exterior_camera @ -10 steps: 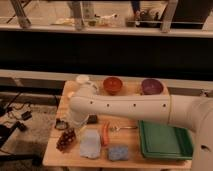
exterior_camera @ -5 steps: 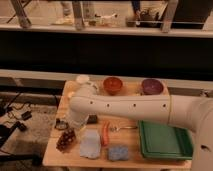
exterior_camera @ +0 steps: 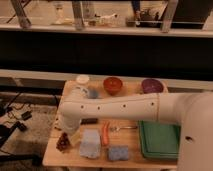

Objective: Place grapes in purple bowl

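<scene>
Surface [exterior_camera: 131, 144]: wooden, carries all items.
Arm [exterior_camera: 125, 106]: spans it from the right to the front-left corner.
Green tray [exterior_camera: 160, 140]: lies front right.
Purple bowl [exterior_camera: 152, 86]: stands rear right, beside the orange bowl [exterior_camera: 113, 84], well apart from the grapes [exterior_camera: 63, 142].
Gripper [exterior_camera: 67, 131]: hangs just above the grapes, fingers apart.
Grapes: rest near the front-left edge.

The hand [exterior_camera: 67, 133] hangs just above the grapes [exterior_camera: 63, 143], purple bowl [exterior_camera: 152, 86] well apart.

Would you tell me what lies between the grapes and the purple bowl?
In the camera view, the robot's white arm spans that stretch; its gripper hangs just above the grapes.
</scene>
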Tool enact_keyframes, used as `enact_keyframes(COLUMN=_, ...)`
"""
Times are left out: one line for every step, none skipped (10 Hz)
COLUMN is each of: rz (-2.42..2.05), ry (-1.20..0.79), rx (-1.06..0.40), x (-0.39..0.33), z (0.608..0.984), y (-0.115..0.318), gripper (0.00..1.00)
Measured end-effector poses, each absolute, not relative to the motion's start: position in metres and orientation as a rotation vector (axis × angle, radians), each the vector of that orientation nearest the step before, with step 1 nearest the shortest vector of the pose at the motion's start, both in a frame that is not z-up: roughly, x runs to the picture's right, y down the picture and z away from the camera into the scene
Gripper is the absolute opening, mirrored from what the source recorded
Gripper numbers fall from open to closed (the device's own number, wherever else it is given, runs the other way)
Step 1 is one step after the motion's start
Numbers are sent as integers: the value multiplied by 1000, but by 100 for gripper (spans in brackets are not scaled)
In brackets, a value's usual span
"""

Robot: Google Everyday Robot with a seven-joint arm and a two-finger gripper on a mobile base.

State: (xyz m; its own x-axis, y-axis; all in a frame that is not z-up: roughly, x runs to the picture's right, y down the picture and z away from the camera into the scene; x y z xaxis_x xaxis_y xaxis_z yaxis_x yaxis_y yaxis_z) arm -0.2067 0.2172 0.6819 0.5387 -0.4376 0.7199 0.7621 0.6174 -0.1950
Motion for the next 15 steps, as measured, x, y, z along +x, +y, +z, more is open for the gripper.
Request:
enact_keyframes(rz=-775, ry=-697, rx=-541, x=-216, z=684, y=224, gripper=80)
enact_keyframes(rz=-788, ry=-706, rx=-542, x=-220, z=686, y=225, gripper=80)
enact_keyframes(rz=-812, ry=-720, rx=-543, x=-226, z=689, y=228, gripper=80)
enact_keyframes(rz=-831, ry=-733, rx=-543, x=-230, z=692, y=231, gripper=80)
enact_keyframes(rz=-845, ry=-746, rx=-543, x=-232, z=696, y=233, gripper=80)
enact_keyframes(rz=-852, ry=-756, rx=-544, x=-232, z=700, y=235, gripper=80)
enact_keyframes(rz=-858, ry=-766, rx=-544, x=-232, z=704, y=237, gripper=80)
enact_keyframes(rz=-865, ry=-778, rx=-542, x=-233, z=707, y=239, gripper=80)
enact_keyframes(rz=-872, ry=-787, rx=-541, x=-233, z=709, y=241, gripper=80)
enact_keyframes(rz=-880, ry=-796, rx=-541, x=-233, z=712, y=243, gripper=80)
enact_keyframes(rz=-895, ry=-803, rx=-536, x=-233, z=715, y=244, gripper=80)
enact_keyframes(rz=-906, ry=-806, rx=-532, x=-233, z=718, y=244, gripper=80)
enact_keyframes(rz=-927, ry=-792, rx=-525, x=-232, z=721, y=243, gripper=80)
enact_keyframes(rz=-952, ry=-773, rx=-522, x=-232, z=724, y=244, gripper=80)
enact_keyframes(rz=-968, ry=-757, rx=-526, x=-232, z=727, y=246, gripper=80)
